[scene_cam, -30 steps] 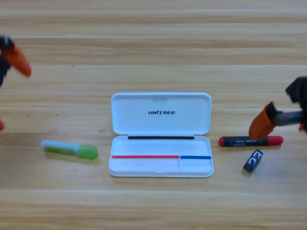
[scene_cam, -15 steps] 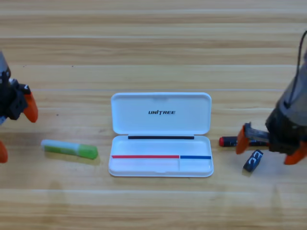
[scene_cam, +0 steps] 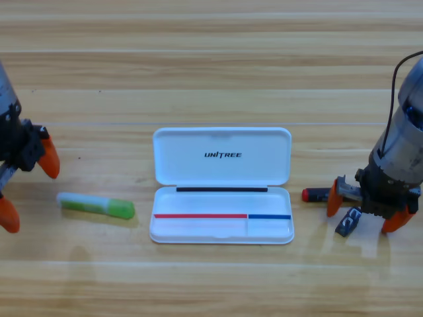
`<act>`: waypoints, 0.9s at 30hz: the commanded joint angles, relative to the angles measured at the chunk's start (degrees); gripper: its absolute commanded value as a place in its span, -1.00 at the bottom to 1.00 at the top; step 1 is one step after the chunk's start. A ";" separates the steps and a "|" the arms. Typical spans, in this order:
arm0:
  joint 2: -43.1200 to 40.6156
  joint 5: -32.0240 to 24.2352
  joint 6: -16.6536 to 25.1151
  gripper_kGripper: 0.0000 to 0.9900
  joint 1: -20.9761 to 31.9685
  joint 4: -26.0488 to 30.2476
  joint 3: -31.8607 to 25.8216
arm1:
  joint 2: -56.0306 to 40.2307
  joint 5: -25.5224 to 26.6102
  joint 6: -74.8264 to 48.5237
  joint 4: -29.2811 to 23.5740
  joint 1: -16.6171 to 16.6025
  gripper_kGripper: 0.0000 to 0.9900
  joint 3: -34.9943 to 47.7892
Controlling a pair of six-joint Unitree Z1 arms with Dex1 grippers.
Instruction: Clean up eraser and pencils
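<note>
High view: right gripper [scene_cam: 363, 212], jaws spread, straddles the eraser [scene_cam: 348, 222] beside the red pencil [scene_cam: 316, 195], apparently poised to close and carry it left to the open case [scene_cam: 221, 224]; left gripper [scene_cam: 29, 186] waits open above the green pencil [scene_cam: 96, 205].

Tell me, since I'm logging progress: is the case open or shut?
Open: the case has its lid folded back flat, and the tray shows nothing inside.

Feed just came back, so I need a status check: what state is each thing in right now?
White case: open, lid back, nothing loose inside.
Green pencil: flat on table, left of case.
Red pencil: on table, partly hidden by right gripper.
Eraser: on table between the jaws.
Right gripper: open, straddling eraser.
Left gripper: open, above green pencil.
</note>
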 commanded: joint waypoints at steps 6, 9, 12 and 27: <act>4.68 -2.89 -0.31 1.00 2.13 -1.60 0.51 | 8.43 2.68 0.29 -1.11 -1.36 -0.37 -0.83; 5.55 -3.07 -0.48 1.00 2.48 -2.40 -0.46 | 9.22 2.85 0.20 -1.11 -1.36 -0.77 -1.62; 6.43 -2.80 -1.36 1.00 2.74 -3.89 -1.42 | 9.39 5.14 0.11 -0.32 -1.36 -1.00 -1.97; 10.30 -0.69 -7.95 1.00 1.16 -9.87 0.51 | -2.29 18.15 -43.92 25.52 4.61 -1.00 -15.77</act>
